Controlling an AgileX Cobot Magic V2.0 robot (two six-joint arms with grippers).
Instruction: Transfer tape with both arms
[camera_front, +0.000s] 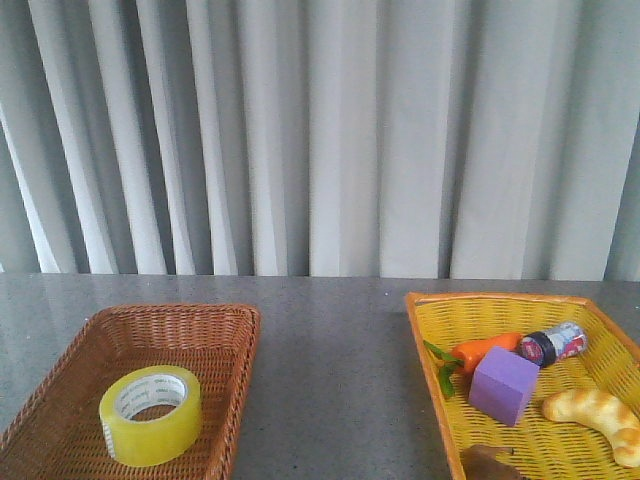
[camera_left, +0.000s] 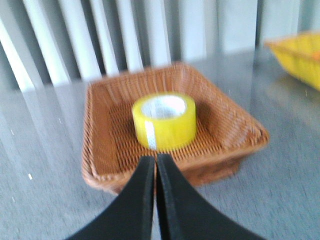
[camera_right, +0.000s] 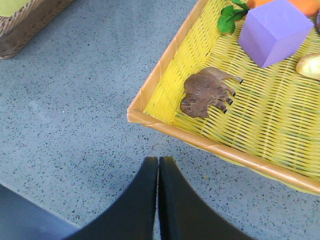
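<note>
The tape (camera_front: 150, 414), a yellow-green roll with a white printed core, lies flat in the brown wicker basket (camera_front: 70, 390) at the front left. It also shows in the left wrist view (camera_left: 164, 120), in the middle of the basket (camera_left: 100, 140). My left gripper (camera_left: 156, 159) is shut and empty, just short of the basket's near rim, in line with the tape. My right gripper (camera_right: 158, 160) is shut and empty over the grey table, near the yellow basket's corner (camera_right: 137, 114). Neither gripper shows in the front view.
The yellow basket (camera_front: 430, 370) at the front right holds a purple cube (camera_front: 504, 385), a carrot (camera_front: 478, 352), a small can (camera_front: 553, 344), a bread piece (camera_front: 598, 415) and a brown toy animal (camera_right: 206, 91). Grey tabletop (camera_front: 330, 380) lies between the baskets. Curtains hang behind.
</note>
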